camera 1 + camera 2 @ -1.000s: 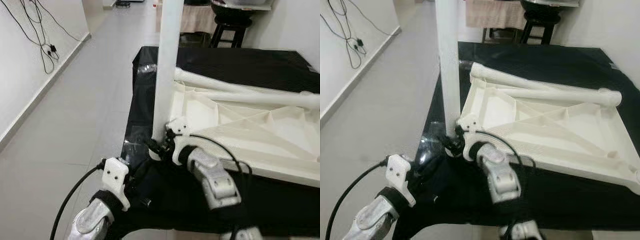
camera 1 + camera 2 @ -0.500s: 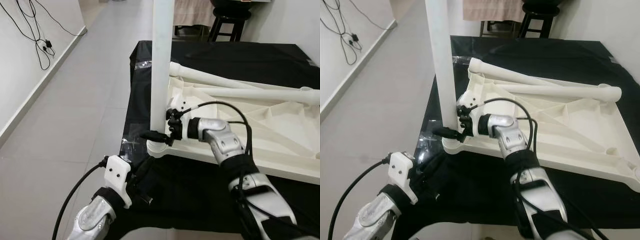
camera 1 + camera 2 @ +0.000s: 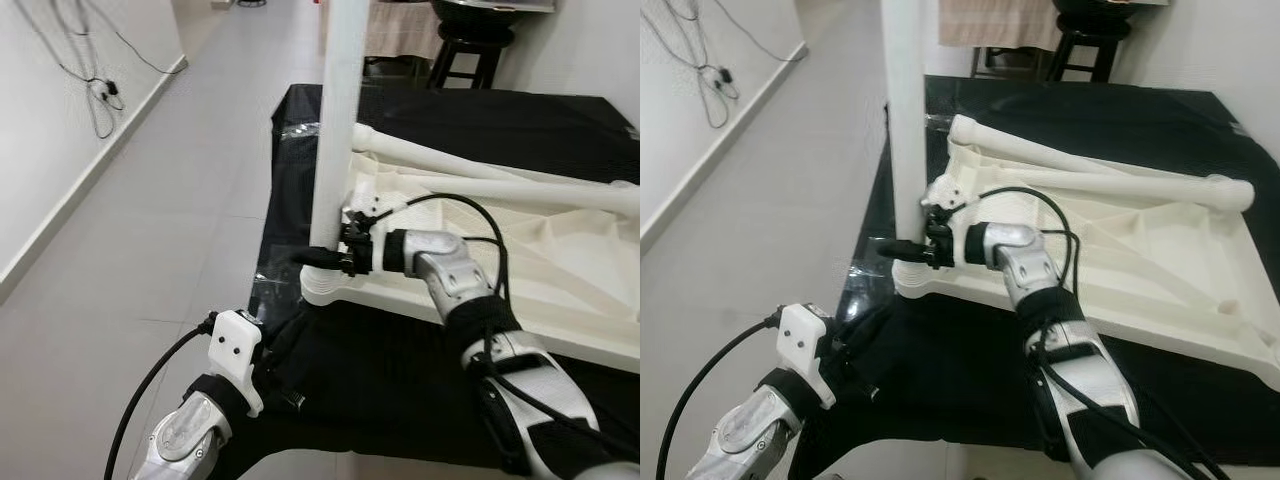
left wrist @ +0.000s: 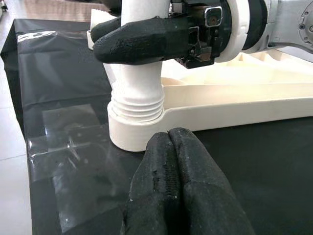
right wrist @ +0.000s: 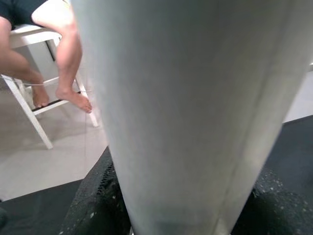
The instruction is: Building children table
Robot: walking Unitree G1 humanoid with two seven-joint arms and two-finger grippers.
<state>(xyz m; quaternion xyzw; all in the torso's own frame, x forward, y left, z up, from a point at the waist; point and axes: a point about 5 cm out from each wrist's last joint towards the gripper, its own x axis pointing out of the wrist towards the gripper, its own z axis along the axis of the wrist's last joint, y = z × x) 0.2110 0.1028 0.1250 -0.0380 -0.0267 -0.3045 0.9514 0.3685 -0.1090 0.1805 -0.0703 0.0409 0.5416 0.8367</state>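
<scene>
A white children's table top (image 3: 560, 290) lies upside down on a black-covered table. One white leg (image 3: 335, 130) stands upright in its near-left corner socket (image 4: 137, 127). My right gripper (image 3: 318, 258) is shut on this leg just above the socket, one finger (image 4: 142, 41) lying across its front. The right wrist view has the leg (image 5: 195, 98) close up between both fingers (image 5: 98, 205). My left gripper (image 4: 169, 137) is shut on nothing and points at the socket from a short way in front, low at the table's near-left edge. Two loose legs (image 3: 450, 165) lie across the top.
Clear tape (image 4: 73, 147) shines on the black cover (image 3: 400, 380) beside the socket. Grey floor (image 3: 150, 230) runs along the table's left, with cables (image 3: 95, 90) on the wall. A black stool (image 3: 470, 45) stands beyond the table. A person's bare legs (image 5: 63, 58) rest on a white chair.
My right arm has stretched forward and swung round to the leg's right side, with its gripper kept at the leg's base. The left gripper has stayed put. The camera shifted slightly.
</scene>
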